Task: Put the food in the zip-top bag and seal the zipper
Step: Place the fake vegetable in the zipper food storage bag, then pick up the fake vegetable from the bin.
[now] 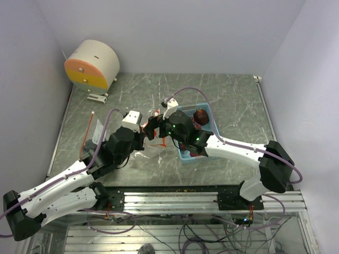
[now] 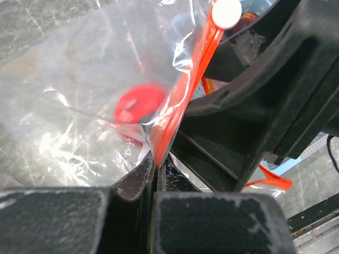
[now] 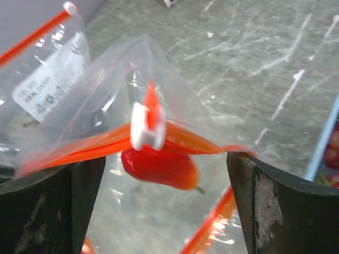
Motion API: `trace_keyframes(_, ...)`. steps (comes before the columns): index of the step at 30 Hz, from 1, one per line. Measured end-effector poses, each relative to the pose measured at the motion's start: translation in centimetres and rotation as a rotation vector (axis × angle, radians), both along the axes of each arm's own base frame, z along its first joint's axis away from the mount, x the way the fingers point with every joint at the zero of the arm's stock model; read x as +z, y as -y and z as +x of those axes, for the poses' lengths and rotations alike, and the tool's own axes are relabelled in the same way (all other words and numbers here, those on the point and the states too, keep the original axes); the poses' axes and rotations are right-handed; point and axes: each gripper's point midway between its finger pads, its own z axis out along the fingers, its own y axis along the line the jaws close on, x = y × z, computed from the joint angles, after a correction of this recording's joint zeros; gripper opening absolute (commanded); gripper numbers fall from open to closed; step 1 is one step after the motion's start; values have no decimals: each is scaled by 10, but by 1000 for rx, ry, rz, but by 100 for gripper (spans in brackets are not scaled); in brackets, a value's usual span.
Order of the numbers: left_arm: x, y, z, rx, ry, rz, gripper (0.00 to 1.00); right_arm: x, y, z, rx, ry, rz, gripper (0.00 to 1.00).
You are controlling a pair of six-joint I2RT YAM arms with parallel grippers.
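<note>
Left wrist camera gives me the clearest read: my left gripper (image 2: 155, 172) is clamped tight on the zipper (image 2: 183, 90), its two dark fingers (image 2: 132, 182) pressed together on the orange-red strip where it meets the clear film of the zip-top bag (image 2: 69, 79). The strip climbs from the pinch up and to the right to a white slider (image 2: 226, 11). A round red fruit (image 2: 139, 108) shows blurred through the plastic just left of the strip. The black body of the right arm (image 2: 275, 90) fills the right side of that view, close against the bag. On the right wrist camera my right gripper (image 3: 159, 164) stands wide open with the bag hanging in the gap. The zipper runs across just above the fingertips, the slider sits on it near the middle, and the red fruit lies inside the bag directly beneath the slider. I cannot tell whether either finger touches the film. At the right edge I see the rim of the light blue tray (image 3: 321, 143). From the top camera both wrists meet over the middle of the table (image 1: 238, 111), with the bag between them just left of the tray, which holds a dark red cluster (image 1: 200, 116) at its far end. A second orange strip (image 1: 87, 135) lies well apart near the table's left edge.
</note>
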Motion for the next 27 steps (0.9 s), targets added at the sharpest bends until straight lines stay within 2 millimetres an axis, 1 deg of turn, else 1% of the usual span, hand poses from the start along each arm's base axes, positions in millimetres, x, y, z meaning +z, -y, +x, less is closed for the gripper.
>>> trace_keyframes(3,-2,1,1,0,-4,3,7,-7,9,-4,7,-3,-61,100)
trace_keyframes(5,-2,1,1,2,-3,4,7,-5,14,-11,33,1,-80,100)
trace_keyframes(7,-1,0,2,8,0,5,7,5,19,-22,83,17,-80,100)
trace_keyframes(9,-1,-1,3,15,2,6,7,24,24,-38,150,46,-52,100)
trace_keyframes(10,-2,-1,3,18,2,8,7,29,25,-43,170,54,-43,100)
trace_keyframes(13,-5,0,5,24,-3,19,7,52,41,-62,217,90,-6,100)
trace_keyframes(15,-8,0,6,24,-9,27,7,59,53,-66,194,95,-6,100)
trace_keyframes(17,-11,0,6,25,-13,32,7,58,70,-62,125,78,-30,100)
trace_keyframes(20,-14,-1,5,25,-15,35,7,36,101,-42,-17,5,-97,100)
trace_keyframes(22,-15,-1,4,24,-15,34,7,8,128,-27,-123,-72,-157,100)
trace_keyframes(23,-15,-2,4,24,-13,32,7,-13,147,-20,-186,-128,-199,100)
trace_keyframes(24,-14,-2,4,24,-12,30,7,-27,158,-17,-219,-164,-225,100)
trace_keyframes(26,-12,-2,4,25,-8,26,7,-65,185,-15,-297,-270,-299,100)
trace_keyframes(27,-12,-3,3,25,-6,24,7,-78,194,-16,-317,-307,-328,100)
